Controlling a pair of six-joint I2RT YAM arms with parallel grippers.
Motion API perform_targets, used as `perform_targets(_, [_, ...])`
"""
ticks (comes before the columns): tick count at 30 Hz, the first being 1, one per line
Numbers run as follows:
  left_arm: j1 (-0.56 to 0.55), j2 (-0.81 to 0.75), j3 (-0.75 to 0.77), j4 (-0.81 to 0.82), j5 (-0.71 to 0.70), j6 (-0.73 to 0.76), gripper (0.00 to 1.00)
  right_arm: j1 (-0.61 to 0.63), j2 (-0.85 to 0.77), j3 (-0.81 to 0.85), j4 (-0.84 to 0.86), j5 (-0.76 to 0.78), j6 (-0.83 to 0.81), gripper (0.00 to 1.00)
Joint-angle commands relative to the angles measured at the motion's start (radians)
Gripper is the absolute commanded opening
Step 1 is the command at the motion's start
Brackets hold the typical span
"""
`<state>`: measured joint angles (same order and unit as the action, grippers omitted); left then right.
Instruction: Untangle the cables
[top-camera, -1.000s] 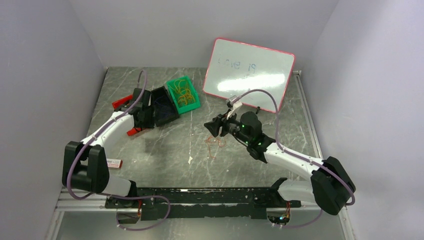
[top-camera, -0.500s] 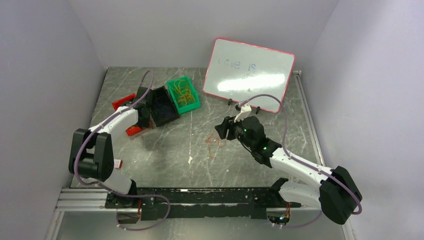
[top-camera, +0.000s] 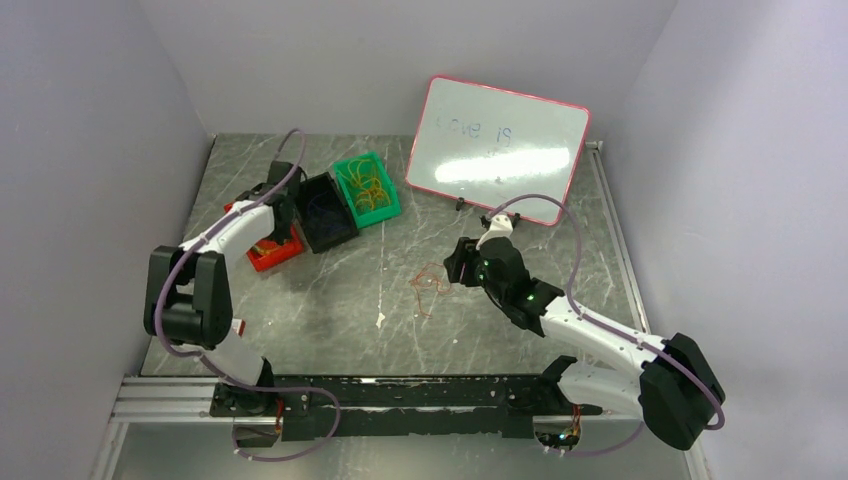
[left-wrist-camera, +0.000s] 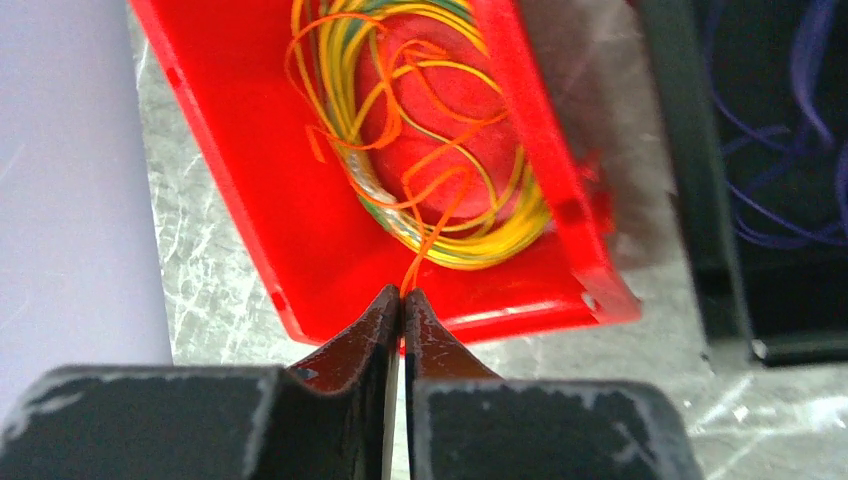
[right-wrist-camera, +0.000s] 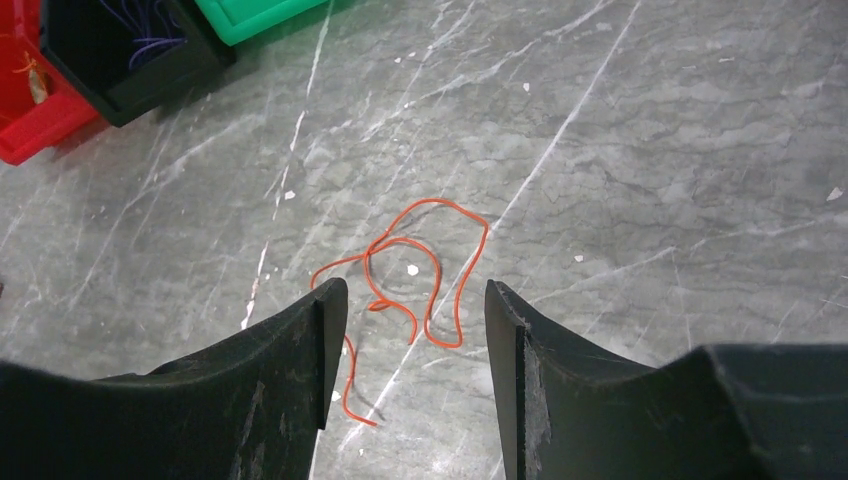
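Orange cable (left-wrist-camera: 432, 228) in left gripper (left-wrist-camera: 402, 300)

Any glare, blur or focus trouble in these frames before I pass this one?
Top view: bright glare sits below the writing on the whiteboard. Left wrist: the cables in the red bin are sharp, the black bin at right is soft, and the closed left gripper is dark and slightly blurred. Right wrist: the loose orange cable is crisp, with a faint shadow beneath.
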<state>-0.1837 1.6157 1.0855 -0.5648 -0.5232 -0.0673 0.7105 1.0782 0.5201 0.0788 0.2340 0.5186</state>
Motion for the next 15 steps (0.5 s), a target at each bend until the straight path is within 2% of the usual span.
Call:
perform_targets(1, [0.092,0.025,0.064,0.051,0.007,0.021,0.08,0.002,0.009,0.015,-0.020,0.019,0.004,0.57])
perform_targets(10, [0.204,0.114,0.119,0.163,0.280,0.000,0.07,0.003,-0.029,0.021,-0.052,0.021,-0.031,0.57])
perform_targets(15, [0.216,0.176,0.173,0.155,0.300,0.007,0.07,0.002,-0.062,-0.005,-0.052,0.021,-0.001,0.57])
